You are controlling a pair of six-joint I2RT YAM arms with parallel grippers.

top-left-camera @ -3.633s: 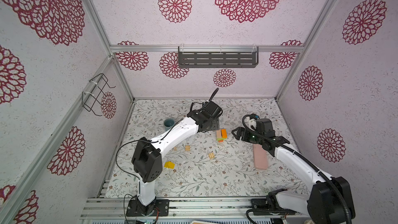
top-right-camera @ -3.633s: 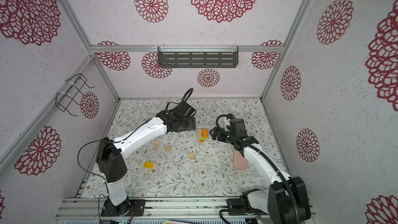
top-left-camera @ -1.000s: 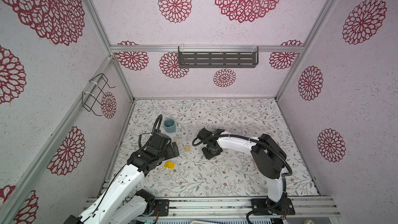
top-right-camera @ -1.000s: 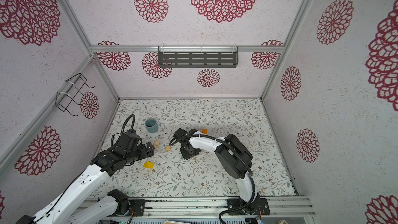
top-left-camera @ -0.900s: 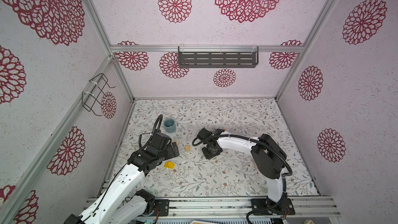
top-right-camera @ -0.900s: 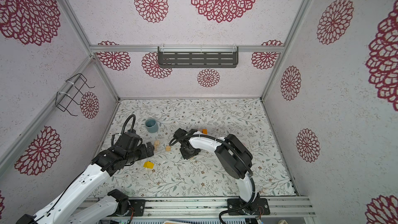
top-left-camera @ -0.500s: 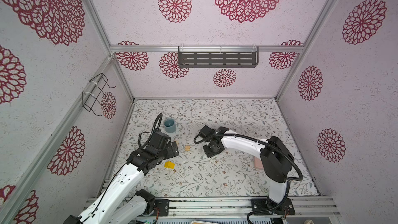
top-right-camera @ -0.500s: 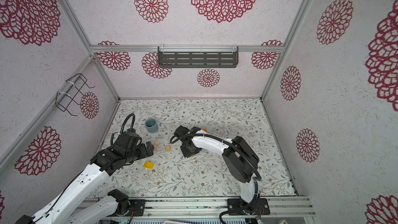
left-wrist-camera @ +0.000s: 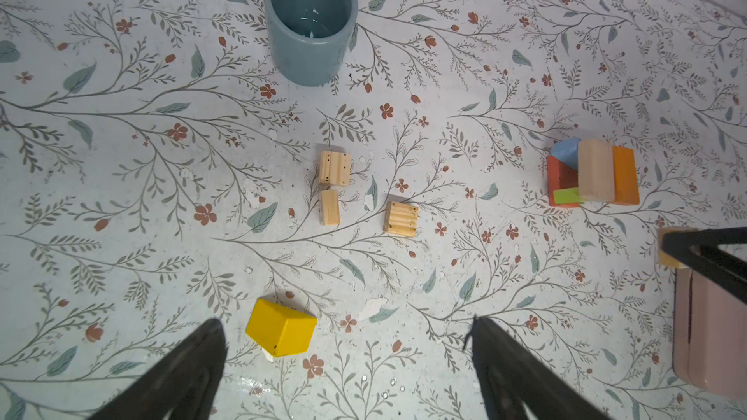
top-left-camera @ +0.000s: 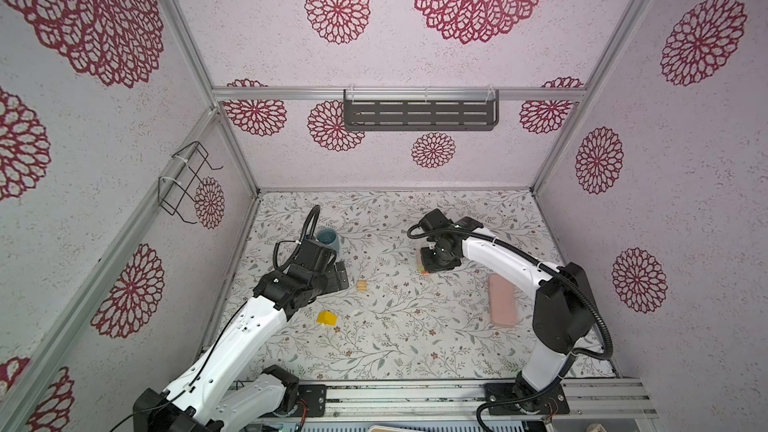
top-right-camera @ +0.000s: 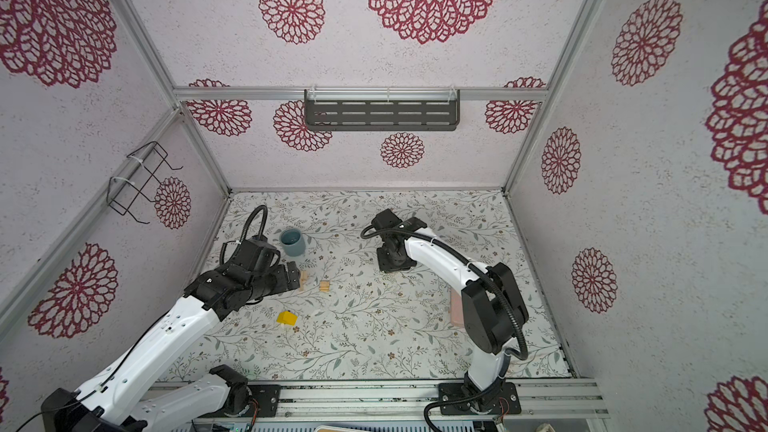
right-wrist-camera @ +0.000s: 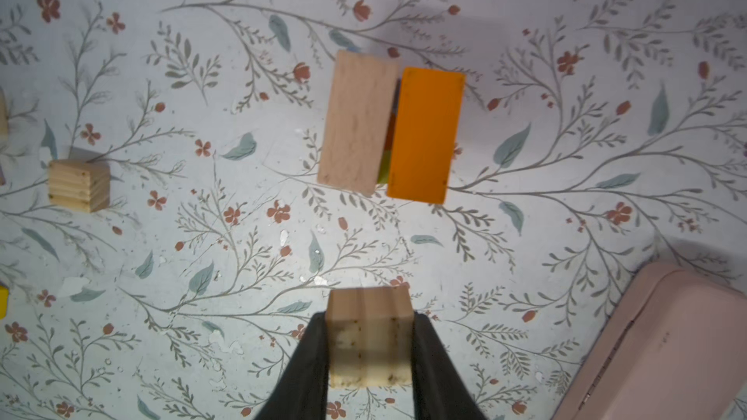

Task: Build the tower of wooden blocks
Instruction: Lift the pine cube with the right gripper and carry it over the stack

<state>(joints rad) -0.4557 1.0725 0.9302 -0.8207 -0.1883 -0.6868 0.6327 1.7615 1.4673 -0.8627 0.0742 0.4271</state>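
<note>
White links (top-left-camera: 245, 330), black joints (top-left-camera: 561, 313), black left gripper (left-wrist-camera: 343, 321), looping cables (top-left-camera: 600, 322).

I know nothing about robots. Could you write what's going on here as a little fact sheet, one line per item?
Left gripper: open, holding nothing
Right gripper: shut on a plain wood block, close to the tower, block not yet placed
Tower: plain wood and orange blocks side by side on top; red, blue and green beneath
Loose blocks: yellow block, three plain ones
Other things: grey-blue mug, pink slab
</note>
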